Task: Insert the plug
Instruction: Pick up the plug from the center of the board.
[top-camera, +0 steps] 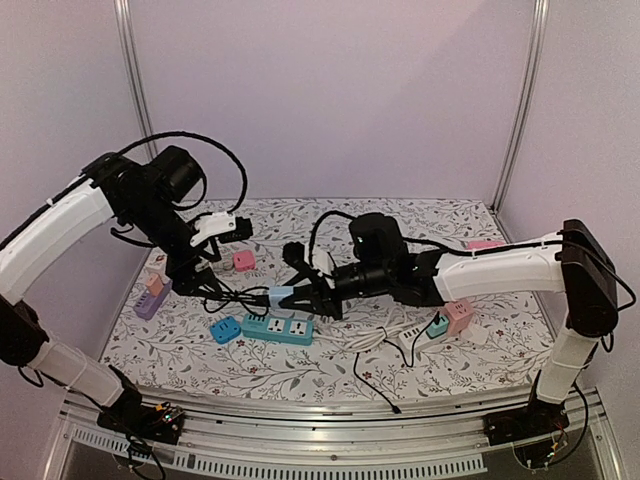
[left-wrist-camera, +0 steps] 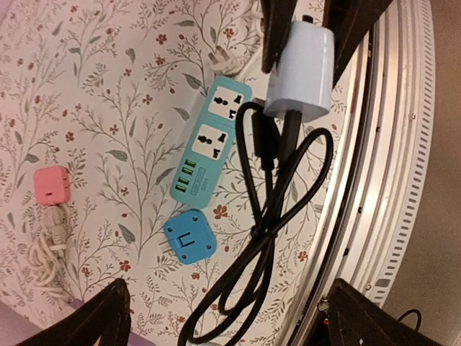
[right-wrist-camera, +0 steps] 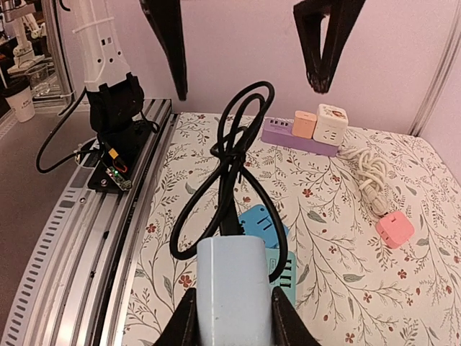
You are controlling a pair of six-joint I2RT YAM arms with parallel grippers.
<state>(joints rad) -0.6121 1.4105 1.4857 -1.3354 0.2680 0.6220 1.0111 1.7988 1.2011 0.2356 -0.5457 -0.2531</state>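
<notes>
The plug (right-wrist-camera: 234, 288) is a pale blue block with a looped black cable (right-wrist-camera: 230, 166) running off its front. My right gripper (right-wrist-camera: 235, 306) is shut on its sides and holds it above the teal power strip (top-camera: 278, 328), close to the table's near edge. From the left wrist, the plug (left-wrist-camera: 299, 68) shows over one end of the strip (left-wrist-camera: 216, 137). My left gripper (left-wrist-camera: 238, 324) stands open higher up. The cable loop (left-wrist-camera: 266, 238) hangs between its spread fingers (right-wrist-camera: 167, 43) and I see no contact.
A blue cube adapter (left-wrist-camera: 189, 236) lies beside the strip. A pink adapter (left-wrist-camera: 52, 185) with a white cord sits farther back. A purple strip (right-wrist-camera: 302, 137) carries orange and white cubes at the left. More adapters (top-camera: 455, 315) and a white strip lie at the right. The metal rail (left-wrist-camera: 389, 180) borders the table.
</notes>
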